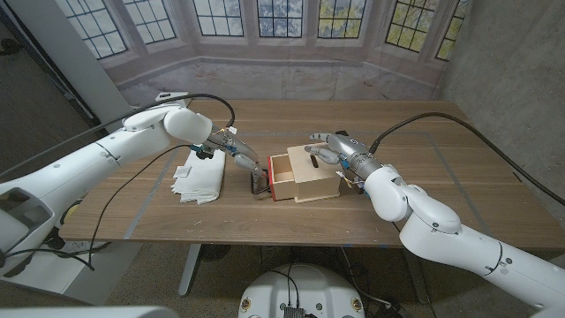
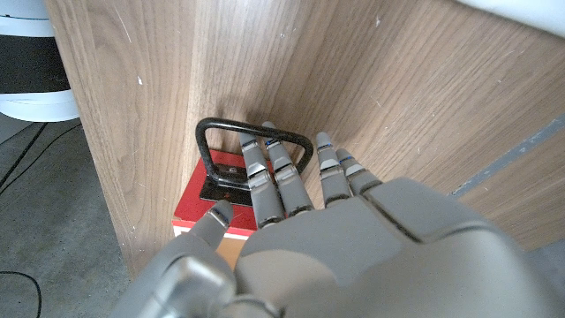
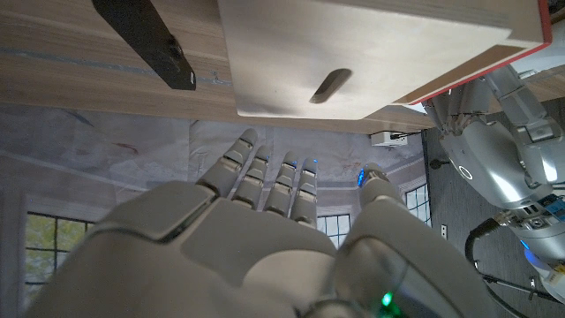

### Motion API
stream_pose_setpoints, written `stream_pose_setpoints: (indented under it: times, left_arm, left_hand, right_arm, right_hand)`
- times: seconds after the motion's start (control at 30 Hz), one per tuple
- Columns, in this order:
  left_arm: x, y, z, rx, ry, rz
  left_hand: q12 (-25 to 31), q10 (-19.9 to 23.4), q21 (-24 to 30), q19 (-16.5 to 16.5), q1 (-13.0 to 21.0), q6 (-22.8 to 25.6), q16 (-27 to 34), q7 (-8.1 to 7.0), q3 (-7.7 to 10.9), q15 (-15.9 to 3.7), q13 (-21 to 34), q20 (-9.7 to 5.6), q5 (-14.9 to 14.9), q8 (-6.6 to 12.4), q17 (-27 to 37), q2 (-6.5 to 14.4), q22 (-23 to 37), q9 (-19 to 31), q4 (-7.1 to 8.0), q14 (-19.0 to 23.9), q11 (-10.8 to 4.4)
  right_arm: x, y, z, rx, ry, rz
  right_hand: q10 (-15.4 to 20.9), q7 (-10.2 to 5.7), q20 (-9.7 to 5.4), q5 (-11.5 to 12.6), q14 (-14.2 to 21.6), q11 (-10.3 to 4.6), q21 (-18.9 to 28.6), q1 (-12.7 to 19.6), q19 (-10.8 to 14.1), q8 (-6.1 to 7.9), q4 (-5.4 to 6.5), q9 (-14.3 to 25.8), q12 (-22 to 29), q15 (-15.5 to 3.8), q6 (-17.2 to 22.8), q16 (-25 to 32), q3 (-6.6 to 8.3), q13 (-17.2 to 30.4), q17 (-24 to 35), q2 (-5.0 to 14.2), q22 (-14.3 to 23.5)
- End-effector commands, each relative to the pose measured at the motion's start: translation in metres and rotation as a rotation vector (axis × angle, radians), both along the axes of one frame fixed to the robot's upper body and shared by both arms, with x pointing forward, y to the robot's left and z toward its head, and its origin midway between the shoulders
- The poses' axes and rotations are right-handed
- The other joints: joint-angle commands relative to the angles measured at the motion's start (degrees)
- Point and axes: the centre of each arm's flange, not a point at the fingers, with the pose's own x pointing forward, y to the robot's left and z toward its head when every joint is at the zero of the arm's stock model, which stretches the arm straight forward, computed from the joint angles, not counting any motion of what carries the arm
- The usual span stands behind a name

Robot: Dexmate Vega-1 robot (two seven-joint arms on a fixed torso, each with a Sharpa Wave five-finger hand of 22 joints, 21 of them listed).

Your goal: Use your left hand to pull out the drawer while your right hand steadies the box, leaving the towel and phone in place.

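At mid-table, my left hand (image 1: 231, 146) hooks its fingers (image 2: 265, 181) through the drawer (image 1: 280, 177) handle (image 2: 252, 150), drawer barely out; right hand (image 1: 334, 150), fingers spread, hovers over the box (image 1: 313, 172); next, a straight steady pull.

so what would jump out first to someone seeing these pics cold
Probably the pale wooden box at mid-table, its red-fronted drawer partly out toward the left hand. In the left wrist view, that hand's fingers hook through the black handle. The right hand hovers over the box's far side, and a white towel lies under the left arm.
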Motion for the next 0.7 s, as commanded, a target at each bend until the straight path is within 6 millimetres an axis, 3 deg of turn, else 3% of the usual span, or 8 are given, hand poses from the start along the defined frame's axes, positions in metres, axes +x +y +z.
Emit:
stream_pose_setpoints:
  times: [0.03,0.7]
  left_arm:
    - [-0.0001,0.0003,-0.0017,0.0,0.0,-0.002]
    - [-0.0009,0.0011,-0.0037,0.002,0.011,0.007]
  left_hand:
    - [-0.05,0.37,0.32,0.24,-0.02,-0.31,0.03,-0.02,0.26,-0.11,0.14,-0.13,0.18,-0.28,0.22,0.46,-0.02,0.27,-0.25,0.47,-0.18]
    - [-0.11,0.35,0.31,0.26,-0.03,-0.55,0.0,-0.01,0.29,-0.18,0.16,-0.03,0.17,-0.31,0.23,0.42,-0.02,0.27,-0.24,0.44,-0.11]
  right_arm:
    - [-0.0001,0.0061,-0.0002,-0.08,0.004,-0.025]
    - [0.0032,0.0079,-0.0089,-0.172,0.018,-0.079]
  right_hand:
    - [0.31,-0.51,0.28,-0.15,-0.55,-0.77,-0.22,-0.93,-1.57,0.28,0.75,0.22,0.05,0.2,0.15,0.11,-0.13,-0.03,0.18,0.01,0.11]
    - [1.0,-0.94,0.71,-0.2,-1.59,-1.16,-0.23,-2.86,-6.14,0.41,1.81,0.19,0.13,1.06,0.56,-0.01,-0.77,-0.08,0.19,-0.03,0.07]
